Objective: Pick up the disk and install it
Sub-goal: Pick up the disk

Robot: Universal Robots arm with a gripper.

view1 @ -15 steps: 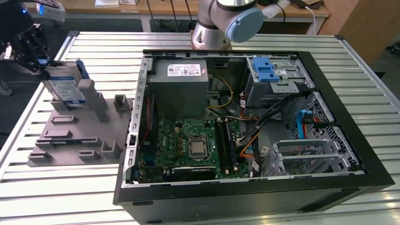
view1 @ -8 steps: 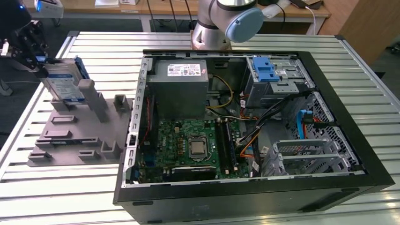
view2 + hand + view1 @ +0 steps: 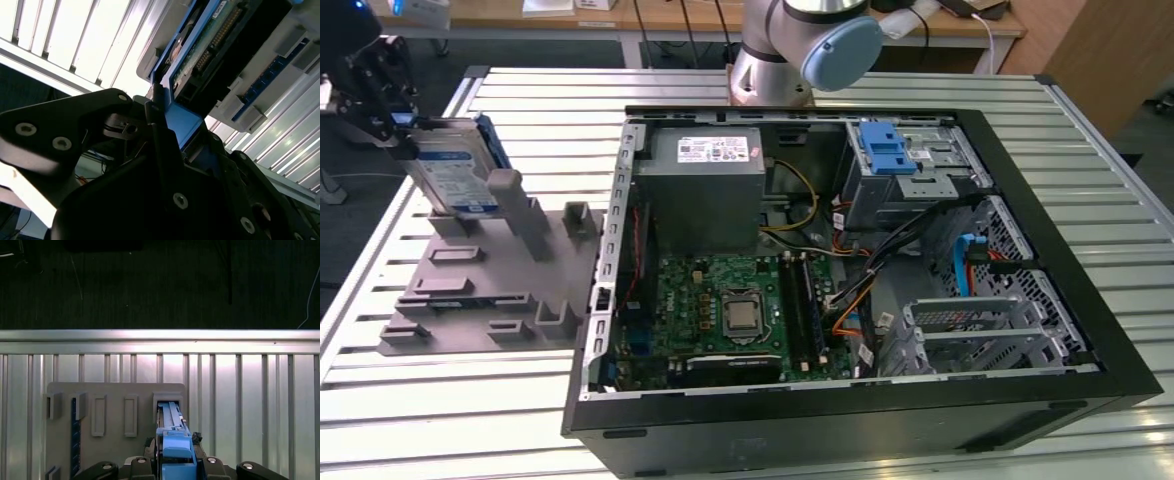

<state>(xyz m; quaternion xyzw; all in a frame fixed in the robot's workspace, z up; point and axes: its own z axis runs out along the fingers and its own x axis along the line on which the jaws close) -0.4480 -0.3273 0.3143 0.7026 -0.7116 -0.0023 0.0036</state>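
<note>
Closest to us is the black near wall of the open computer case [image 3: 854, 420], which lies on its side. Inside it we see a green motherboard [image 3: 720, 310] at the near side and a large grey box with a white sticker [image 3: 707, 190] beyond it. A metal cage with a blue latch [image 3: 907, 165] sits in the far corner towards the exterior view's right. Orange and black cables [image 3: 847, 285] run between the board and the perforated metal bays [image 3: 987, 330] on that side.

Beside the case, on the exterior view's left, lies a grey fixture tray [image 3: 467, 300] with raised posts and slots. At its far end the disk [image 3: 454, 170] stands upright and slightly tilted, its lower end at one of the slots. We cannot tell whether it rests there or hangs just clear. The gripper [image 3: 403, 125] pinches the disk's upper end, its fingers pressed against the blue carrier rails.

Case and tray both rest on a slatted metal table [image 3: 534, 110]. The arm's base [image 3: 774, 70] rises from the table's far edge. Beyond it we see a wooden desk [image 3: 680, 20] and dark floor.
</note>
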